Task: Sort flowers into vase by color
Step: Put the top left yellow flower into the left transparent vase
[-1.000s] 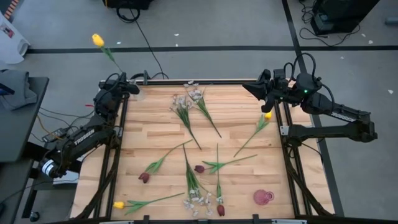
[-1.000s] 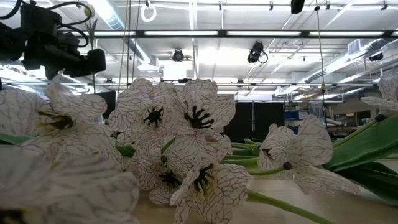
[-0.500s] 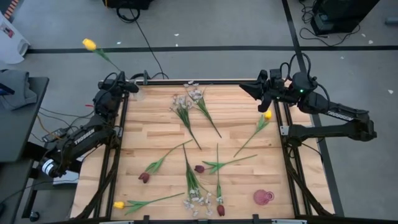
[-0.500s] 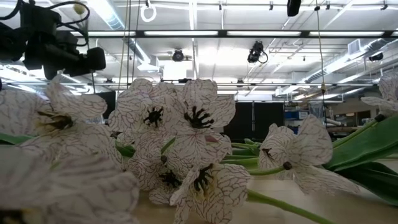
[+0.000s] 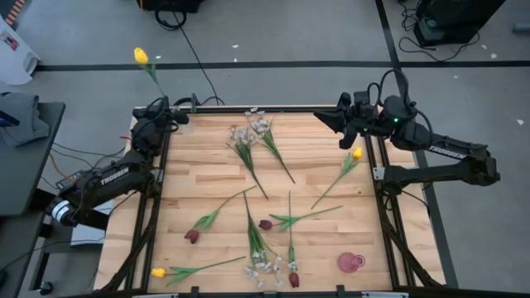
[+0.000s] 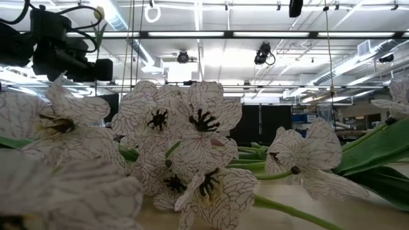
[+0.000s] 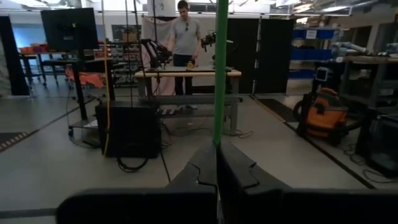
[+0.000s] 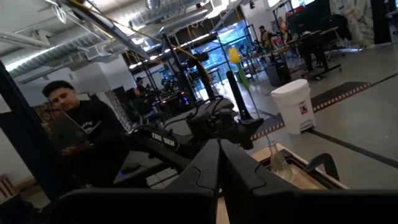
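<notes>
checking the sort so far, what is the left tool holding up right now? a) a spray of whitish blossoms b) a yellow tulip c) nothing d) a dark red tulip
b: the left tool is shut on a green stem whose yellow tulip head sticks out past the table's far edge.

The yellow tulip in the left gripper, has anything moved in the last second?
The yellow tulip, clamped by its stem in the shut left gripper, swung left, then back right past its start. The empty right gripper drifted slightly left, still shut. Flowers on the table stayed put.
</notes>
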`<state>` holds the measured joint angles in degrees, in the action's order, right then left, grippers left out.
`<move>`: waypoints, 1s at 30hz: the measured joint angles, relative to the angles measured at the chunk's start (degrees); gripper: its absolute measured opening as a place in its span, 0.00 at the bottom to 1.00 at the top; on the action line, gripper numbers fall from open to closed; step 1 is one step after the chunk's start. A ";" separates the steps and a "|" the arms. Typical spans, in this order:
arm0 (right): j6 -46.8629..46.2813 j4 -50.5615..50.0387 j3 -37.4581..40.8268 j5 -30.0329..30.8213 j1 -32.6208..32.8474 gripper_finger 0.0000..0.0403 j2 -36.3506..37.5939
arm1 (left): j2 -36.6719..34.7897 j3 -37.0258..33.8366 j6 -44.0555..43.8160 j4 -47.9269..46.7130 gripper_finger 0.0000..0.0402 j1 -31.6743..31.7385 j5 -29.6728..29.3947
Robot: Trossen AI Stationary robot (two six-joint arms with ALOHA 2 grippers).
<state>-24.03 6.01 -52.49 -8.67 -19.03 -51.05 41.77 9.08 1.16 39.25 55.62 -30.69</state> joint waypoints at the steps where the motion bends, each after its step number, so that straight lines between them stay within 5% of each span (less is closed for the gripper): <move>1: 0.01 0.43 0.00 0.00 0.14 0.05 -0.02 | 0.30 0.00 0.09 0.43 0.00 -0.19 -0.51; 24: 0.02 1.70 -0.02 -0.22 0.31 0.05 0.01 | 0.55 0.00 -1.55 1.67 0.00 -0.61 -1.41; 30: -0.01 1.91 -0.02 -0.22 0.31 0.05 0.01 | 0.55 0.00 -1.59 1.60 0.07 -0.61 -1.41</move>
<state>-24.03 7.91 -52.51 -8.89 -18.72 -51.05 42.33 9.08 -0.43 40.85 55.00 -32.10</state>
